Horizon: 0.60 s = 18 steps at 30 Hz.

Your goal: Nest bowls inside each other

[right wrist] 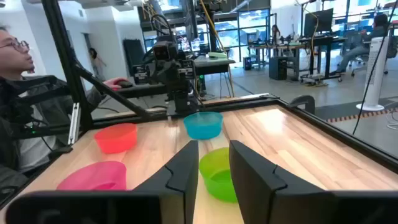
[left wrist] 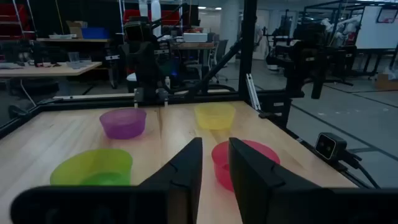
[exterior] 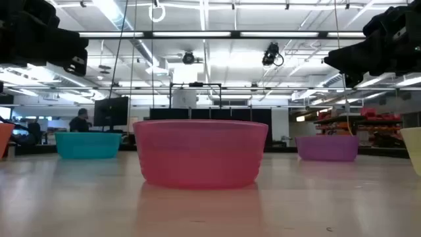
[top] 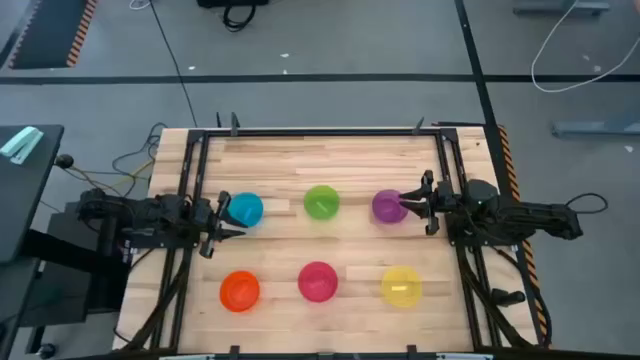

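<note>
- My left pincer (top: 222, 223) hovered just beside the blue bowl (top: 244, 209), on its outer side, with a narrow gap between the fingers and nothing in it; it was at rest, level and well above the table, not set to take this bowl.
- My right pincer (top: 418, 204) hovered at the edge of the purple bowl (top: 388, 205), its fingers also a little apart and empty, likewise at rest.
- The green bowl (top: 321, 201) sat between these two in the far row.
- The orange bowl (top: 239, 290), the pink bowl (top: 317, 281) and the yellow bowl (top: 401, 285) made the near row, all apart, none nested yet.
- Every bowl stood upright with its mouth up, so I judged one could drop into another.
- The bowls looked like smooth, thin plastic, round with slightly sloping walls and flat bottoms.
- The table (top: 330, 160) was of pale wooden strips inside a dark metal frame.
</note>
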Available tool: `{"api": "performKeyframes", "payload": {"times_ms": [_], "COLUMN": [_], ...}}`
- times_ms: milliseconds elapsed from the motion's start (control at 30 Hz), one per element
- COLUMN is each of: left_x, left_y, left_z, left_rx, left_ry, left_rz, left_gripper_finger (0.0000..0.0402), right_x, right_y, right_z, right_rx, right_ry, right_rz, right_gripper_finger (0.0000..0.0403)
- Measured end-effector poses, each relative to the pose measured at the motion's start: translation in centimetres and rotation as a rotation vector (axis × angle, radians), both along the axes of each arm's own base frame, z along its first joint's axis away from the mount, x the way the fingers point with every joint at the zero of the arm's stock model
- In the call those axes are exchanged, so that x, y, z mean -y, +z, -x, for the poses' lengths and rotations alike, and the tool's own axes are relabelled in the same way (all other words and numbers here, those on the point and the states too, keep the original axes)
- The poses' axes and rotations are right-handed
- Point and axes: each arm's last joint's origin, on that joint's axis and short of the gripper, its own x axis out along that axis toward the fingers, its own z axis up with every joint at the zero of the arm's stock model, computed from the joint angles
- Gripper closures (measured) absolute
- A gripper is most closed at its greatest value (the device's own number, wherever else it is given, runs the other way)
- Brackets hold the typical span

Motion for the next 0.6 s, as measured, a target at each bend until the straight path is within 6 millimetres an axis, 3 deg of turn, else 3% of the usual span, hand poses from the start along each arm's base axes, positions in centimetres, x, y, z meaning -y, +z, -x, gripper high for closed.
{"api": "performKeyframes", "payload": {"times_ms": [600], "left_x": [0.0], "left_y": [0.0], "left_z": [0.0], "left_rx": [0.0], "left_ry": [0.0], "left_rz": [0.0], "left_gripper_finger": [0.0318], "right_x": [0.0], "right_y": [-0.01], "right_z": [0.0], "right_rx": [0.0], "right_ry": [0.0], "right_rz": [0.0], "right_gripper_finger": [0.0304]}}
